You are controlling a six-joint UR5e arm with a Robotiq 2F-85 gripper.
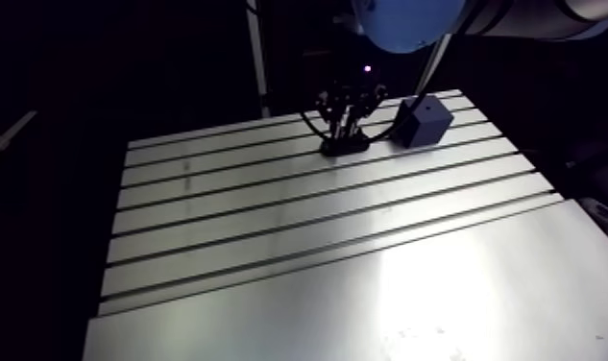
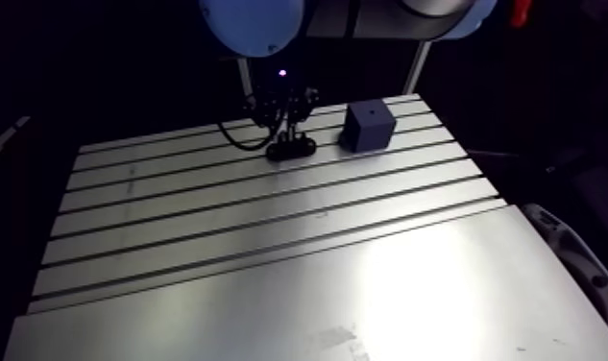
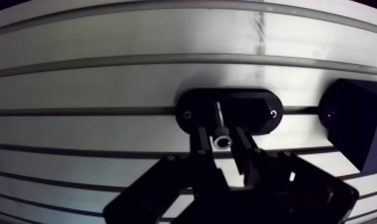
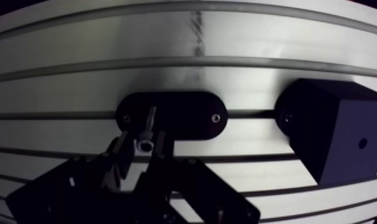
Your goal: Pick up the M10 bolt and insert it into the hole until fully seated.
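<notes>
In the wrist view my gripper point(image 3: 221, 140) is open around the M10 bolt point(image 3: 220, 128). The bolt's silver head sits between the two dark fingers point(image 3: 201, 143), and its shank points down at the black oval holder plate point(image 3: 250, 110) directly below. A dark cube block point(image 4: 333, 128) with a small hole point(image 4: 362, 143) in one face stands beside the plate, off to the gripper's side. In the arm view the gripper point(image 2: 290, 130) hangs low over the holder plate point(image 2: 291, 148) at the far end of the table, with the block point(image 2: 368, 126) just right of it.
The slotted aluminium table point(image 1: 298, 221) stretches toward the camera in long parallel grooves. A smooth bright sheet point(image 1: 384, 307) covers its near part. The table's far edge runs right behind the plate and block.
</notes>
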